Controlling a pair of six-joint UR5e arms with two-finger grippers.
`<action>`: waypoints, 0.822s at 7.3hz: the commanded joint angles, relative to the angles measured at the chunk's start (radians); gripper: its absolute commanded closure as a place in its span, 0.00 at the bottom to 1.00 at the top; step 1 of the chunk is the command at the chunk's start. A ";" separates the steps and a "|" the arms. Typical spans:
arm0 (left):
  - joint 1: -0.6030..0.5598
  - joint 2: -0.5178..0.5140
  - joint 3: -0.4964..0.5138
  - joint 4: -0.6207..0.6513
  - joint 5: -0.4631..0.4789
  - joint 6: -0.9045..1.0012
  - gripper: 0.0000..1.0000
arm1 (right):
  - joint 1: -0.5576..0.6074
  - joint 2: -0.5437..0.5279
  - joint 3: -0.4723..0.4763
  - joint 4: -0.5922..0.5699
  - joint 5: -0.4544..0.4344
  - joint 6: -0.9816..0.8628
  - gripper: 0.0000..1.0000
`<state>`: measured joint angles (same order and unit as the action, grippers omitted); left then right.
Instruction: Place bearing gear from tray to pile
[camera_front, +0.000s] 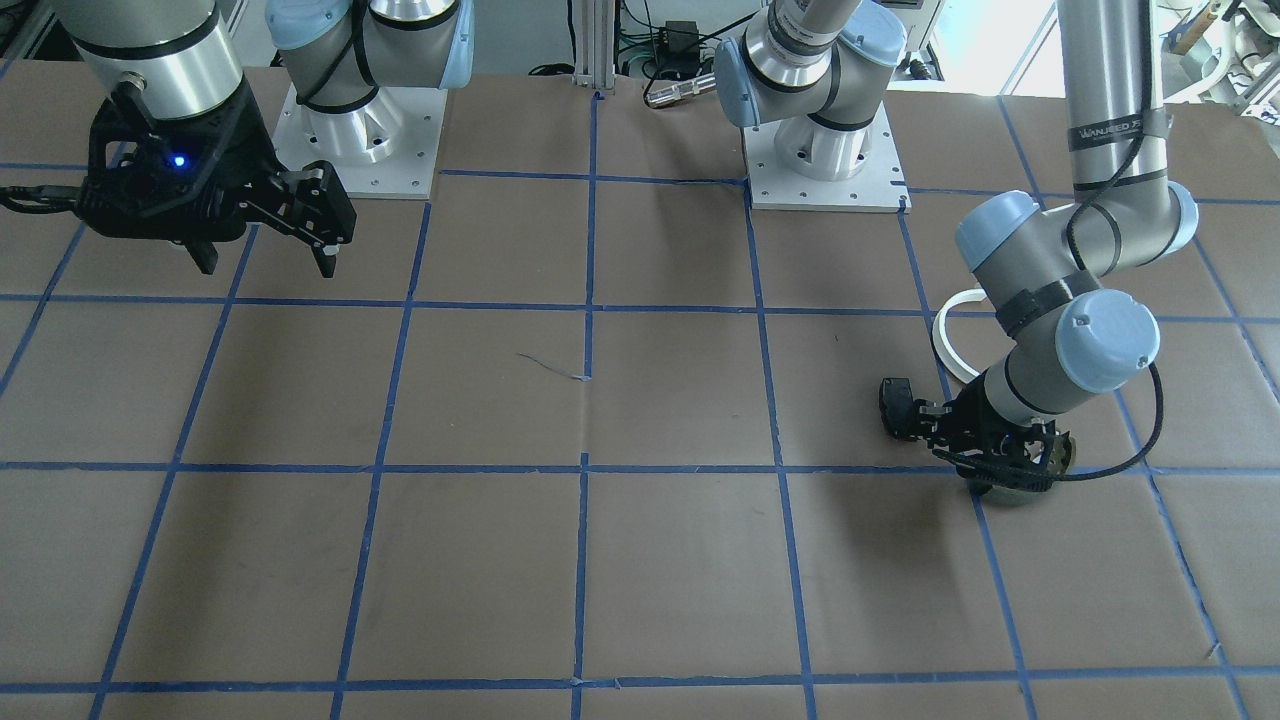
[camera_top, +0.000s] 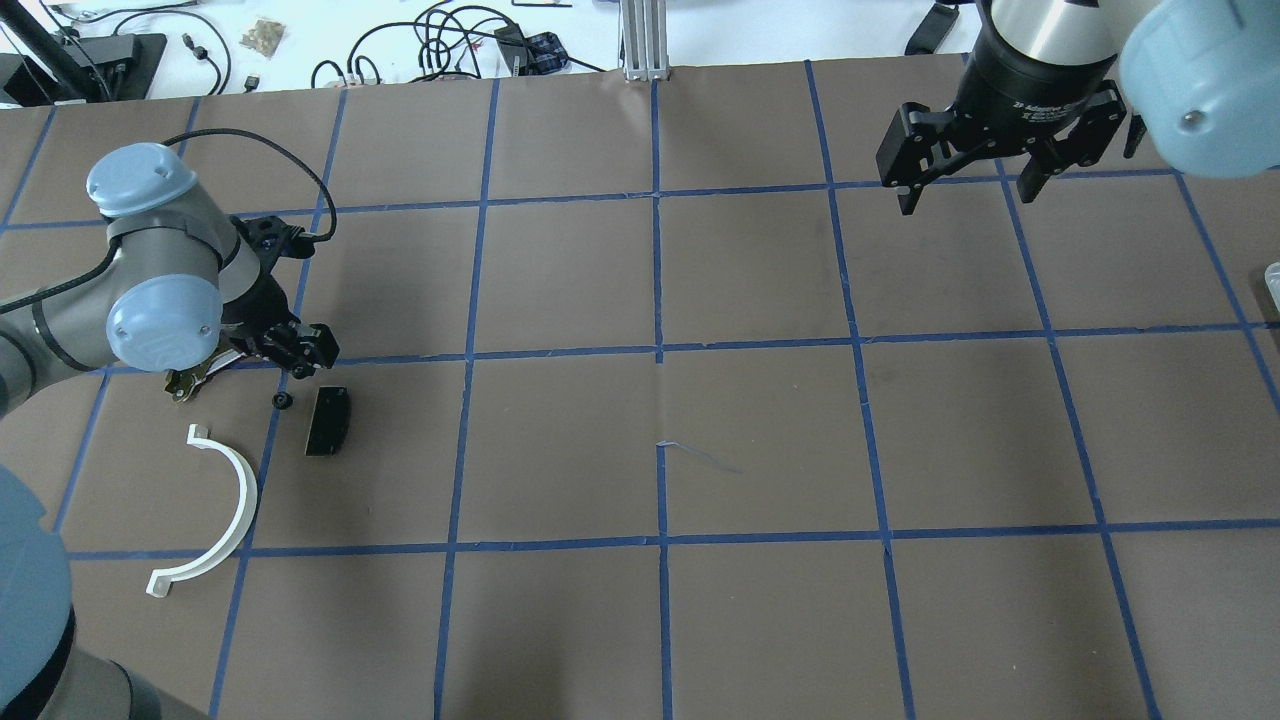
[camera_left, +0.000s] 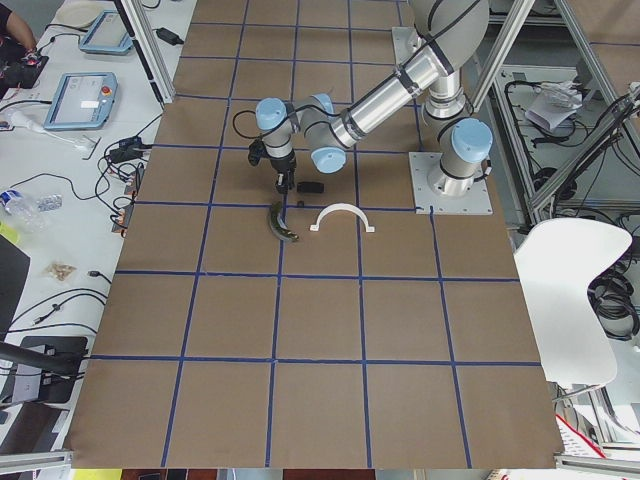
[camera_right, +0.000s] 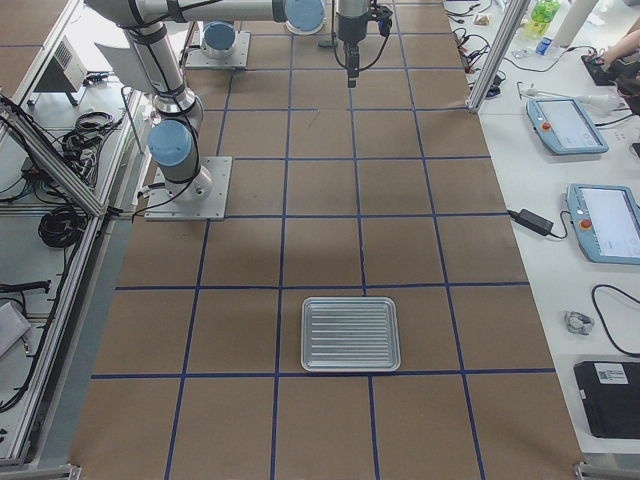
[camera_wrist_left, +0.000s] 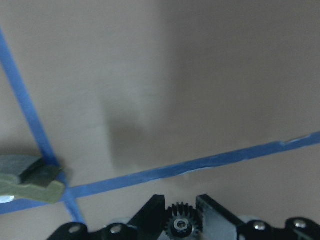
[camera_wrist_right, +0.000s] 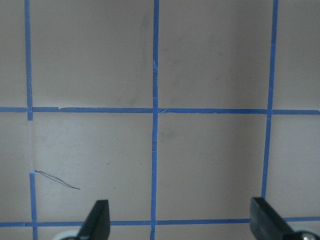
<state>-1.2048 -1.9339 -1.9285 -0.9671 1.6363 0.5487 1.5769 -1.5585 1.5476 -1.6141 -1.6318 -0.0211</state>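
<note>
The bearing gear (camera_wrist_left: 181, 225), small, black and toothed, sits between the fingertips of my left gripper (camera_wrist_left: 180, 212), which is shut on it just above the paper. In the overhead view the gear (camera_top: 283, 401) shows below the left gripper (camera_top: 298, 350). The pile lies around it: an olive-green brake shoe (camera_top: 190, 380), a black pad (camera_top: 327, 420) and a white half-ring (camera_top: 225, 505). The brake shoe's end (camera_wrist_left: 30, 182) lies on a tape crossing. My right gripper (camera_top: 970, 190) hangs open and empty, high over the table.
A ribbed metal tray (camera_right: 350, 333) lies far toward the robot's right end of the table, with nothing seen in it. Blue tape lines mark the brown paper in squares. Both arm bases (camera_front: 820, 150) stand at the robot's edge.
</note>
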 joint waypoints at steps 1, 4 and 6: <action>0.051 0.015 -0.067 0.013 0.031 0.004 0.94 | 0.000 0.000 0.000 0.000 -0.008 0.000 0.00; 0.053 0.055 -0.102 0.008 0.033 -0.004 0.84 | 0.002 0.000 0.000 0.000 -0.010 0.000 0.00; 0.056 0.050 -0.103 0.011 0.034 -0.001 0.00 | 0.002 -0.002 0.000 0.000 -0.011 -0.002 0.00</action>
<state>-1.1516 -1.8832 -2.0301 -0.9574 1.6671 0.5474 1.5783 -1.5595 1.5478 -1.6137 -1.6423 -0.0225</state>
